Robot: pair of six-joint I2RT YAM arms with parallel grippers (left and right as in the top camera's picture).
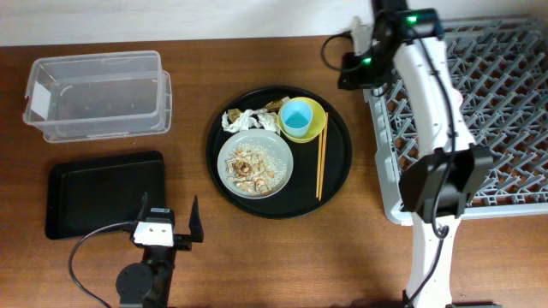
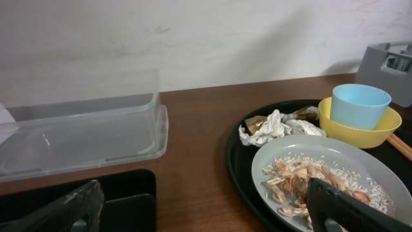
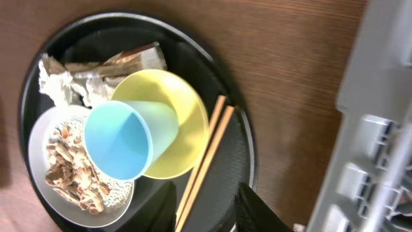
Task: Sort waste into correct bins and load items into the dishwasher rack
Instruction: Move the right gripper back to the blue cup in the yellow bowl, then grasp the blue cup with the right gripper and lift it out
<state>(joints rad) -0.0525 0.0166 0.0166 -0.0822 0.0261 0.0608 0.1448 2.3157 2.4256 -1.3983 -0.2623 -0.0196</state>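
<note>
Sorting is judged barely begun: the crumpled white tissue (image 1: 248,120), the scrap-strewn grey-green round plate (image 1: 225,162) and the blue cup (image 1: 297,118) in the yellow-green bowl (image 1: 318,121) are left on the round black tray (image 1: 338,162) mid-tabletop, the left fingers (image 1: 196,224) spread wide and the right fingers (image 3: 257,209) slightly parted, both empty.
</note>
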